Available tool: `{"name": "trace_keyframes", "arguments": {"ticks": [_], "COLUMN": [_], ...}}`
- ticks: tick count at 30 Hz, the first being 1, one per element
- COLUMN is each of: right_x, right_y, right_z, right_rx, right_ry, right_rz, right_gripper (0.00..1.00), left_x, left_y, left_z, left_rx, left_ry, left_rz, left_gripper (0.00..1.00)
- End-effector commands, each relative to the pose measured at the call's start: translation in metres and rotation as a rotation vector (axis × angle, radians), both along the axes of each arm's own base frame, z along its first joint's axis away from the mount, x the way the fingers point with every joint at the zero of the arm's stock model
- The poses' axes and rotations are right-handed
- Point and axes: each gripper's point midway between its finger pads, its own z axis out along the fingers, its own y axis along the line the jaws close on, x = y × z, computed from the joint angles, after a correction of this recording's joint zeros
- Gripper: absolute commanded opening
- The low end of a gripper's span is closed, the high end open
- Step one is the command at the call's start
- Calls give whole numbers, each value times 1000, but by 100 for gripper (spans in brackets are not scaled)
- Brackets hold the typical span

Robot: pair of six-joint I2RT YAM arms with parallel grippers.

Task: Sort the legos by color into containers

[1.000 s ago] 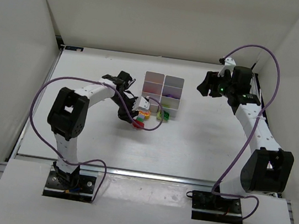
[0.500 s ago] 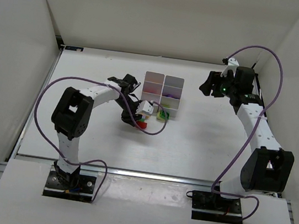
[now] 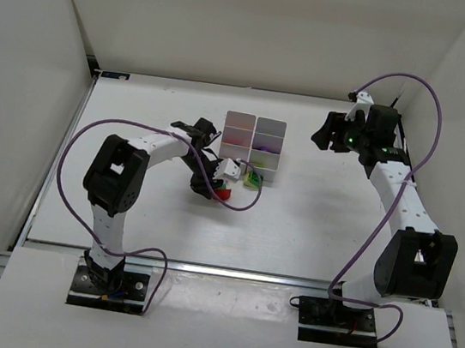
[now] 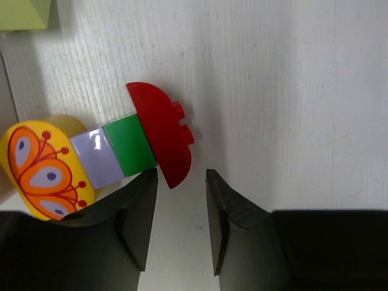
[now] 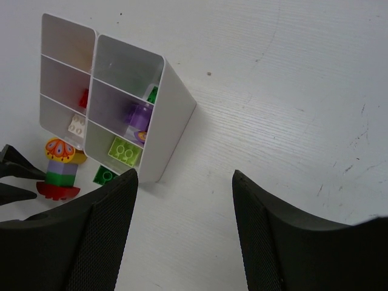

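A stack of legos (image 4: 121,148) lies on its side on the table: a red half-round piece (image 4: 160,133), then green, pale purple and a yellow piece with a butterfly print. My left gripper (image 4: 180,182) is open, and the red piece's lower tip sits right at its fingertips, ungripped. From above, the left gripper (image 3: 212,185) is just in front of the containers (image 3: 267,176), with the red piece (image 3: 222,193) beside it. My right gripper (image 5: 185,182) is open and empty, well to the right of the containers (image 5: 173,121). The cells hold red, pale, green, purple and lime bricks.
A loose green brick (image 5: 104,176) lies at the containers' near corner, beside the stack (image 5: 59,170). A lime-green piece (image 4: 24,15) shows at the left wrist view's top left. White walls enclose the table on three sides. Purple cables loop off both arms.
My left arm has shifted a little to the right, nearer the containers, its jaws slightly narrower. The stack now lies at its fingertips. The right arm has barely moved.
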Motion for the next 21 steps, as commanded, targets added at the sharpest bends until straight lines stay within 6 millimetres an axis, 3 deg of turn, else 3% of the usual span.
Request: {"name": "trace_keyframes", "arguments": {"ticks": [1,8,14,19,21], "right_x": [-2,-1,-6,-10,-12], "right_y": [-1,-3,-4,-4,-3], "right_z": [6,7,5,5,5], "right_rx": [18,21,21,25,29], "right_ry": [-22,-24,-15,-18,-18], "right_rz": [-5,-11,-13,-4,3], "right_gripper": [68,68,66,66,66], "left_x": [-5,-17,-19,-39,-51], "left_y": [-13,-21,-24,-17,-13], "left_z": [15,8,4,19,38], "left_rx": [-32,7,28,-32,-80], "left_ry": [-2,55,84,29,6], "left_rz": [2,51,120,28,17], "left_gripper": [48,38,10,10,28]}}
